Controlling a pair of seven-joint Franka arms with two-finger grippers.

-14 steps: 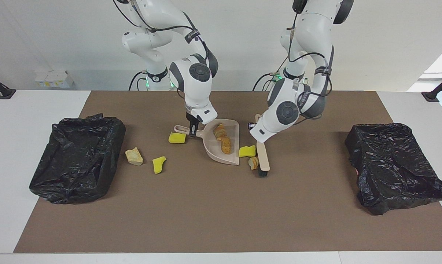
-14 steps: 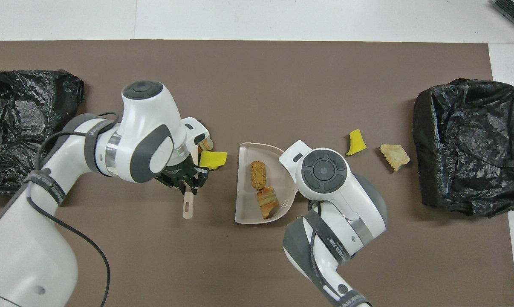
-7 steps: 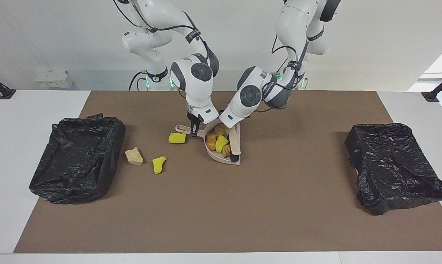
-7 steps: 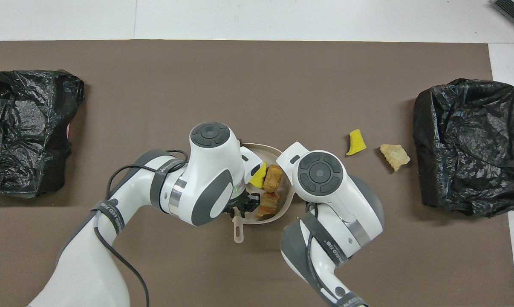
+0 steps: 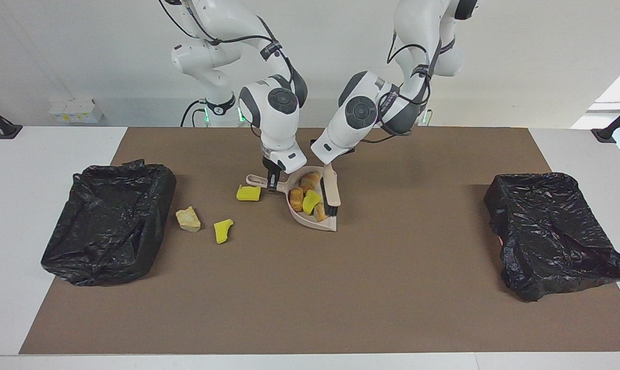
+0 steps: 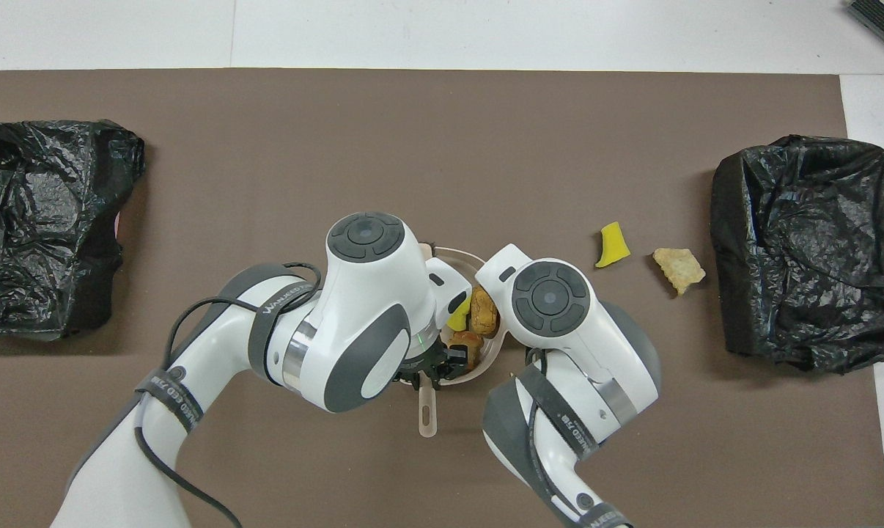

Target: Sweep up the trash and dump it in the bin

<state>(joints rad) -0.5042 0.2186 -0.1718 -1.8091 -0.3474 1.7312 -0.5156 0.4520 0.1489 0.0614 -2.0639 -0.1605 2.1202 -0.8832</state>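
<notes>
At bench centre, dustpan (image 5: 310,216) holds four scraps (image 5: 311,201); right claw (image 5: 272,181) clamped on its handle, left claw (image 5: 329,167) clamped on brush (image 5: 331,193) over pan. Three scraps (image 5: 188,219) lie on mat beside, toward right arm's bin (image 5: 109,221).

The dustpan (image 5: 301,216) looks like smooth beige plastic with a dull sheen, as does the brush (image 5: 331,186) handle above its black bristles. The yellow sponge chunks (image 5: 249,193) look porous and matt; the pale bread-like lump (image 5: 188,219) looks rough and crumbly. Both bins (image 5: 109,221) wear crinkled glossy black plastic bags. The brown mat (image 5: 299,288) is matt and faintly fibrous, the white table (image 5: 32,154) smooth.
</notes>
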